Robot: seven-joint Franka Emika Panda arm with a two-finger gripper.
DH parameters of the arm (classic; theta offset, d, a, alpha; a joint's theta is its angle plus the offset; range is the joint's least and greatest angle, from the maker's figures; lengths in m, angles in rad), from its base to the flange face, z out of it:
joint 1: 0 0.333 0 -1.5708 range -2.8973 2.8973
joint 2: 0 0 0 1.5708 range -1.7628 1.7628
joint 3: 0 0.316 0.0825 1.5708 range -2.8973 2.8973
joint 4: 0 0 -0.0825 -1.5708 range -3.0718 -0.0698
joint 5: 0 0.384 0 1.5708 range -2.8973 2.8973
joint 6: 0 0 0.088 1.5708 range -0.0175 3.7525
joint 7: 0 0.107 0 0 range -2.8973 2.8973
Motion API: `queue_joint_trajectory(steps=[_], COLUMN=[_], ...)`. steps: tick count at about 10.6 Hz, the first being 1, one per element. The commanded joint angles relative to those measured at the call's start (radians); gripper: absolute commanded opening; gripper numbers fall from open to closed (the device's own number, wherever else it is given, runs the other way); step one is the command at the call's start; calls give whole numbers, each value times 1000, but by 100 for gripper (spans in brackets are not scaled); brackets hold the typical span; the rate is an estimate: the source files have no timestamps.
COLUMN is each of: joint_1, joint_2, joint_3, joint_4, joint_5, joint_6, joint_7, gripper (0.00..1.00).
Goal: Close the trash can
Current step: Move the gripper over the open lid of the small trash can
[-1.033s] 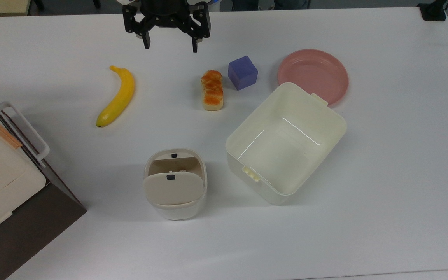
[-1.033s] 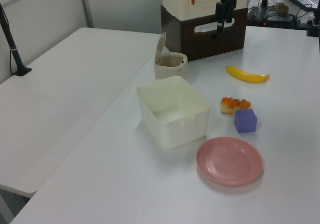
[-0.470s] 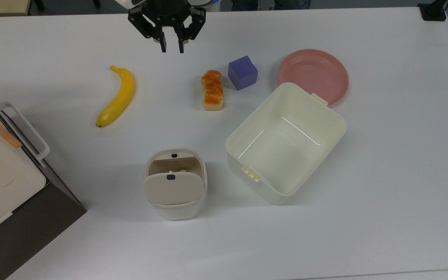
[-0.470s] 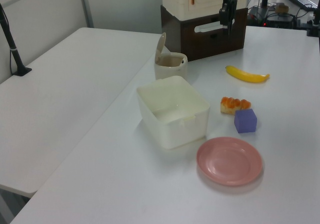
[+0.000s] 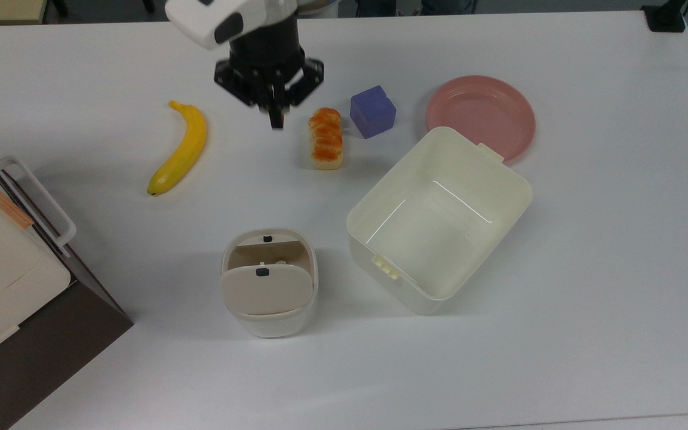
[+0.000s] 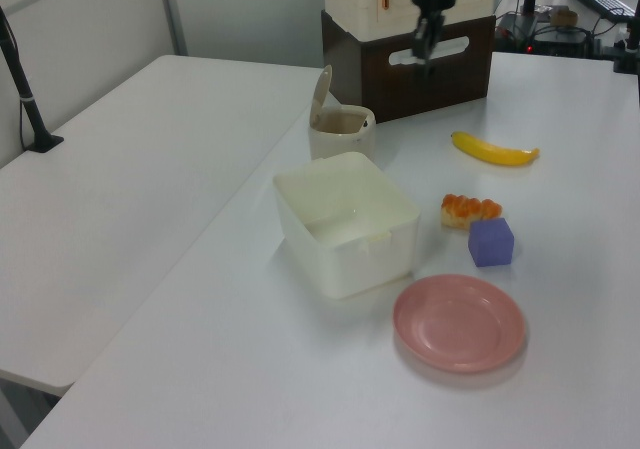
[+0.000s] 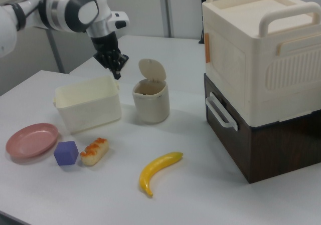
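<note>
Seen from the top view, the gripper point(image 5: 275, 121) hangs over the white table point(image 5: 589, 269) between the banana point(image 5: 180, 149) and the bread roll point(image 5: 325, 138), its fingers drawn together with nothing between them. The trash can point(image 5: 269, 282) sits well apart from it, toward the bottom of the top view, with its beige lid point(image 5: 266, 289) raised and the brown inside exposed. A cream tub point(image 5: 438, 219) stands just beside the trash can on the top view's right, while a purple cube point(image 5: 372, 111) and a pink plate point(image 5: 480, 116) lie beyond the roll. A white-and-brown appliance point(image 5: 9, 280) fills the lower corner on the top view's left. In the left view, the gripper point(image 6: 427, 57) shows in front of the appliance point(image 6: 405, 24), higher in the frame than the trash can point(image 6: 340, 129), whose lid point(image 6: 322, 94) stands upright; the tub point(image 6: 346, 221) is nearer the camera, with the banana point(image 6: 494, 150), roll point(image 6: 469, 210), cube point(image 6: 490, 241) and plate point(image 6: 458, 321) to the left view's right. In the right view, the gripper point(image 7: 116, 72), pinched closed and empty, hovers above the table by the roll, to the right view's left of the open trash can point(image 7: 150, 99); nothing stands between them.
</note>
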Motion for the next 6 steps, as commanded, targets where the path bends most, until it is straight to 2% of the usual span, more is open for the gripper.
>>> queue_joint_trajectory(steps=[1, 3, 6], joint_1=[17, 23, 24], joint_2=[94, 173, 205], joint_3=[-11, -13, -14], joint_4=[8, 76, 88], joint_5=[32, 29, 26], joint_6=[292, 471, 703], joint_7=[9, 87, 136], gripper=[0, 0, 0])
